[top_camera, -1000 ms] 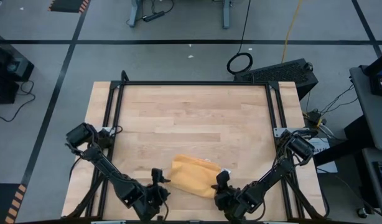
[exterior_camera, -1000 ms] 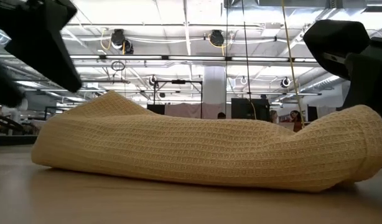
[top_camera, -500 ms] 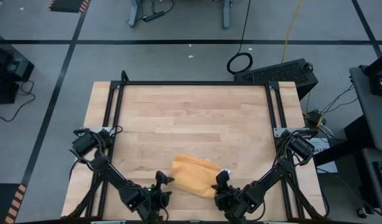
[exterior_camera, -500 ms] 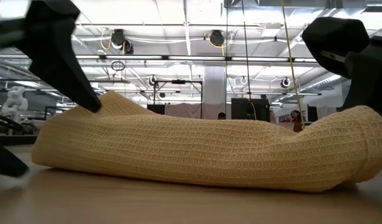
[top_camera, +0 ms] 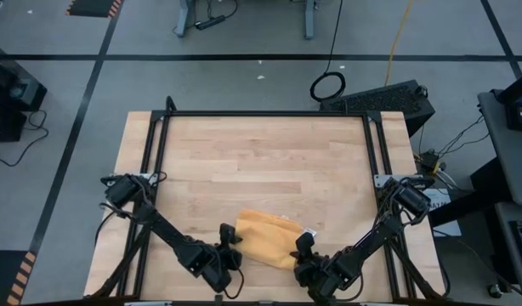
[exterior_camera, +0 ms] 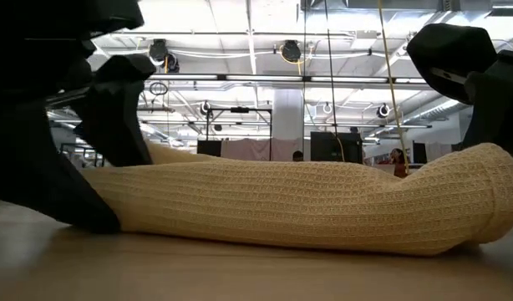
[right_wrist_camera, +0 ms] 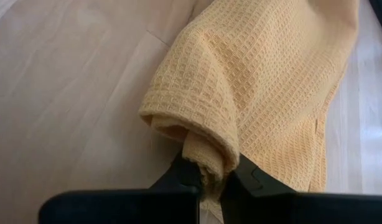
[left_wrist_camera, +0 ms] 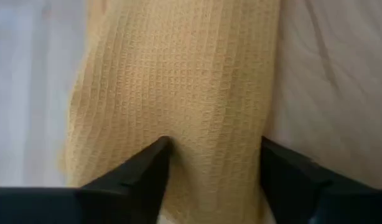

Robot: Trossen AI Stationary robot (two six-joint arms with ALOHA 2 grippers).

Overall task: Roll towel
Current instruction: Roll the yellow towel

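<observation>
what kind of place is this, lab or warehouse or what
Probably a robotics lab in a large industrial hall: a wooden table in a black frame, black tape lines marking the grey floor, and exposed ceiling trusses with hanging lights beyond the towel.

Left tool point(top_camera: 230, 248) spread wide, low at near edge; right tool point(top_camera: 300, 252) pinched tight.

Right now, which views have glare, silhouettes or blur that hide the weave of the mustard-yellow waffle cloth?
Low view: bright ceiling lights backlight the scene, so the left gripper is a black silhouette, but the mustard-yellow waffle-weave towel stays crisp. Left wrist view: weave soft, table washed pale. Right wrist view: weave sharp, with glare on the wooden table.
</observation>
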